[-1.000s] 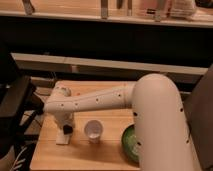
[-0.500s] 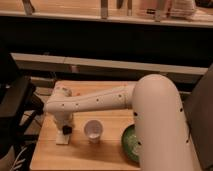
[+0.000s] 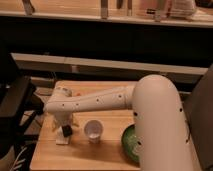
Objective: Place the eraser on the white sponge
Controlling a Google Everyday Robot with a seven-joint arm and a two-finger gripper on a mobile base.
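Gripper point(image 3: 65, 129) hung at the table's point(image 3: 80, 156) left edge directly over the white sponge point(image 3: 63, 136), apparently open around the eraser point(image 3: 66, 131); placement looked done, retreat seemingly due next.

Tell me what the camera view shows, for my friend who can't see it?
A white robot arm reaches over a wooden table, its end effector down at the white sponge with the dark eraser. A white cup and green bowl sit nearby.

place: office or lab break area | cues: wooden table point(image 3: 107, 97), dark counter point(image 3: 115, 37), gripper point(image 3: 64, 127) over table
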